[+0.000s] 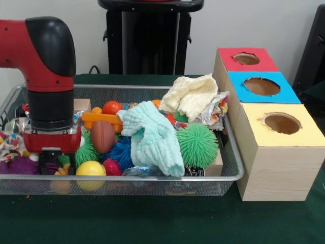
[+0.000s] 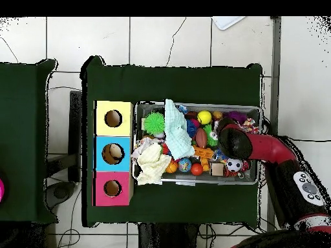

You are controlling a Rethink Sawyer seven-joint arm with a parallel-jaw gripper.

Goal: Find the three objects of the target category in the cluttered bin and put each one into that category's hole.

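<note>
The silver wire-mesh bin (image 1: 122, 178) is full of toys and cloths; it also shows in the overhead view (image 2: 194, 183). My gripper (image 1: 50, 160) is lowered into the bin's left end in the front view, among a purple fuzzy toy (image 1: 18, 165), a green spiky ball (image 1: 86, 152) and a yellow ball (image 1: 90, 169). Its tip is buried in the clutter. In the overhead view the red arm (image 2: 258, 147) covers it. The red-ringed hole (image 1: 246, 58) tops the farthest wooden box and shows in the overhead view (image 2: 112, 188) too.
Blue-ringed (image 1: 261, 86) and yellow-ringed (image 1: 282, 123) holes top the neighbouring boxes. The bin holds a pale green cloth (image 1: 152, 137), cream cloth (image 1: 190, 96), large green spiky ball (image 1: 197, 145), brown football (image 1: 103, 136), orange ball (image 1: 111, 107) and blue spiky ball (image 1: 119, 152).
</note>
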